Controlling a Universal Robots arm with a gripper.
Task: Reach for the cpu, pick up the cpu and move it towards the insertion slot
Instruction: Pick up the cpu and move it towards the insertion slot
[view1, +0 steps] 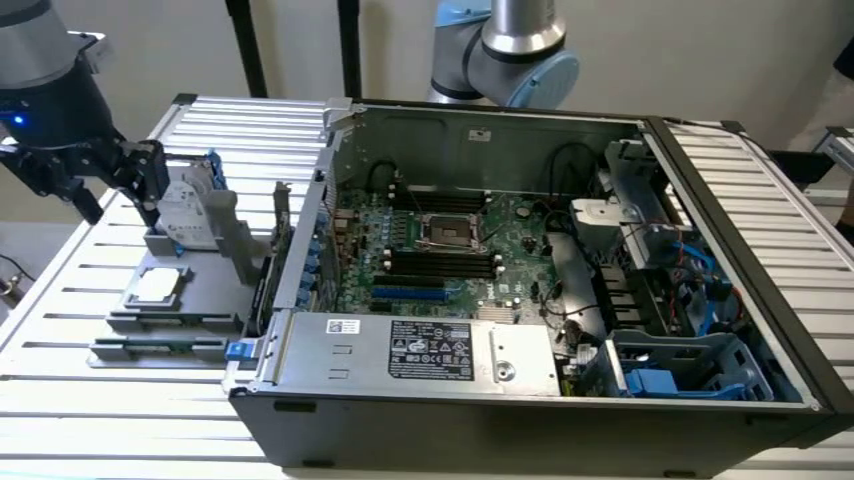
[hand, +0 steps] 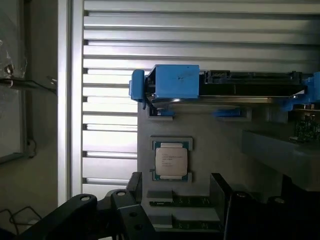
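The cpu (view1: 156, 285) is a small silvery square chip lying flat in a grey holder (view1: 200, 322) on the slatted table, to the exterior view's left of the computer case. My black gripper (view1: 120, 203) hangs open above and behind it, apart from it, with nothing between its fingers. In the wrist view the cpu (hand: 171, 162) lies just beyond my dark fingers (hand: 122, 215), and the gripper (hand: 185, 217) is open. The insertion slot (view1: 447, 232) is a silver-framed square socket with a dark centre on the green board inside the open case.
A silver hard drive with blue rails (view1: 194, 205) (hand: 225, 89) stands upright in the holder behind the cpu. A green memory stick (view1: 160, 347) lies in the holder's front. The case walls (view1: 300, 250) rise between holder and board. Cables and a blue bay (view1: 681, 375) fill the case's right.
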